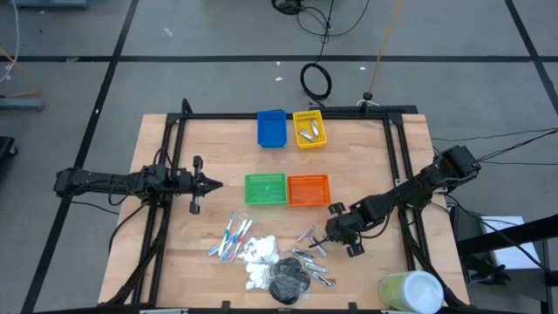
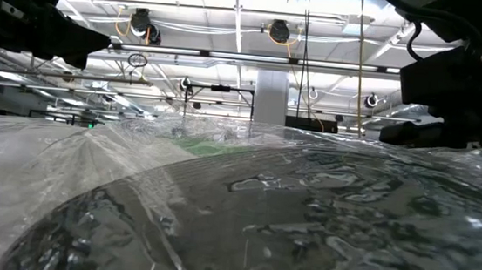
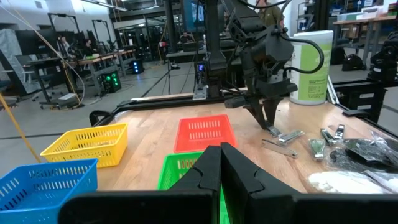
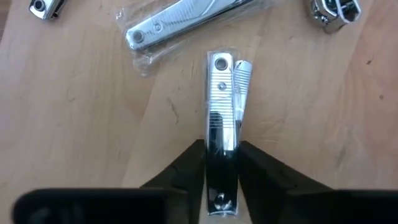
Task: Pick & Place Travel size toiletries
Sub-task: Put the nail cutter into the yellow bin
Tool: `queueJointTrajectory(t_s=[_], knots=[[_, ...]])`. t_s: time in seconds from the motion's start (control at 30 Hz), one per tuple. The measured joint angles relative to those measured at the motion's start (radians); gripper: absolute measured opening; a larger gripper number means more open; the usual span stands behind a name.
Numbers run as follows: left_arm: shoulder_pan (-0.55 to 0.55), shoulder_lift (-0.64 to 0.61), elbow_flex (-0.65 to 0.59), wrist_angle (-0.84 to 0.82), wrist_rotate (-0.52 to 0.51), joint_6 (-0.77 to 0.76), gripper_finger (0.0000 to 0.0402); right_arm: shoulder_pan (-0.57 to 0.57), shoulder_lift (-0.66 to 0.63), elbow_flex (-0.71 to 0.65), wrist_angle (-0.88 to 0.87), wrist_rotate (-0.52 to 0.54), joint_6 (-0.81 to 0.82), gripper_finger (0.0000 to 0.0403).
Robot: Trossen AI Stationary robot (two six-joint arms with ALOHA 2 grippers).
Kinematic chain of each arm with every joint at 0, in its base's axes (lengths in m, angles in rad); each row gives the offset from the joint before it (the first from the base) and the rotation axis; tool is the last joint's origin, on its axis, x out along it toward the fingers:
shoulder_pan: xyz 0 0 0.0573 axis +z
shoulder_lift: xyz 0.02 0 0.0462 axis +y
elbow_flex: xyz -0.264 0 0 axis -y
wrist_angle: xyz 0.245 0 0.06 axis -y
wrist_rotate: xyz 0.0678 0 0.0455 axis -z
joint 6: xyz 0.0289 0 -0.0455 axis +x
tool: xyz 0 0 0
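The right claw (image 4: 222,163) is pinching a wrapped silver nail clipper (image 4: 221,102) flat on the tabletop (image 4: 87,112), so lifting it toward the yellow bin (image 1: 309,129) seems next, while the left claw (image 1: 214,183) is waiting pressed together.

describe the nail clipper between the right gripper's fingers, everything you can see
The nail clipper is a slim, shiny metal one with a round rivet at its far end and a ribbed lever, sealed in a clear wrapper. It lies flat on the wooden table, lengthwise between the right gripper's two dark fingers, which press on both its sides. Another wrapped clipper lies just beyond, not touching it.
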Motion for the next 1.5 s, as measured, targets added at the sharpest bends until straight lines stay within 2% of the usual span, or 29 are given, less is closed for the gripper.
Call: queueJointTrajectory(t_s=[0.1,0.37,0.47,0.7,0.8,0.97,1.1,1.23,1.5], knots=[[0.0,0.0,0.0,0.0,0.0,0.0,0.0005,0.0,-0.001,0.0,0.001,0.001,-0.007,0.0049],[0.0,0.0,0.0,0.0,0.0,0.0,0.0006,-0.001,-0.026,-0.001,-0.007,0.003,-0.009,0.0057],[0.0,0.0,0.0,0.0,0.0,0.0,0.0005,-0.001,-0.072,-0.001,-0.01,0.003,-0.004,0.0065],[0.0,0.0,0.0,0.0,0.0,0.0,0.0006,-0.001,-0.222,-0.001,0.023,0.003,0.022,0.0048],[0.0,0.0,0.0,0.0,0.0,0.0,0.0005,-0.002,-0.269,-0.001,0.106,0.003,0.026,0.0048],[0.0,0.0,0.0,0.0,0.0,0.0,0.0005,-0.022,-0.28,-0.046,0.365,0.002,0.022,0.0049],[0.0,0.0,0.0,0.0,0.0,0.0,0.0005,-0.096,-0.241,-0.072,0.504,0.003,0.023,0.0049],[0.0,0.0,0.0,0.0,0.0,0.0,0.0005,-0.217,-0.198,-0.062,0.591,0.005,0.019,0.005],[0.0,0.0,0.0,0.0,0.0,0.0,0.0006,-0.554,-0.185,-0.012,0.608,0.006,0.003,0.0049]])
